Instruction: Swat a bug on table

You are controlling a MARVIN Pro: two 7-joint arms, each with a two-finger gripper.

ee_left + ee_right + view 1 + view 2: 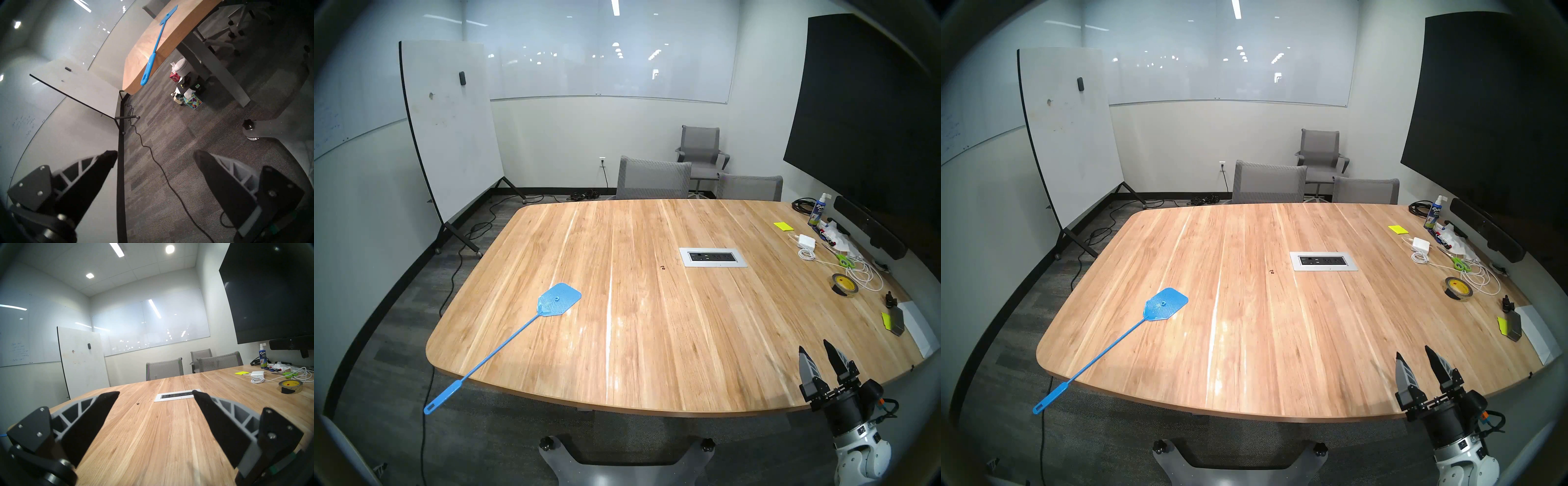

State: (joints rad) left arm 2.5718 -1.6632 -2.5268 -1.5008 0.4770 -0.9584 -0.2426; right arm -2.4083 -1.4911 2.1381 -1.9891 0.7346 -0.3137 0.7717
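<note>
Left tool (155,153) jaws apart, empty; swatter (153,50) handle overhangs counter (136,67) edge ahead, pointing back at it. Right tool (815,353) apart, farther; bug (662,267) beyond swatter head.

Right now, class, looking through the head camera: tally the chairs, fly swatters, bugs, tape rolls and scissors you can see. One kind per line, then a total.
Grey chairs: 3
Blue fly swatter: 1
Bug: 1
Tape roll: 1
Green-handled scissors: 1
Total: 7

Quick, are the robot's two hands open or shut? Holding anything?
Left gripper: open, holding nothing.
Right gripper: open, holding nothing.
</note>
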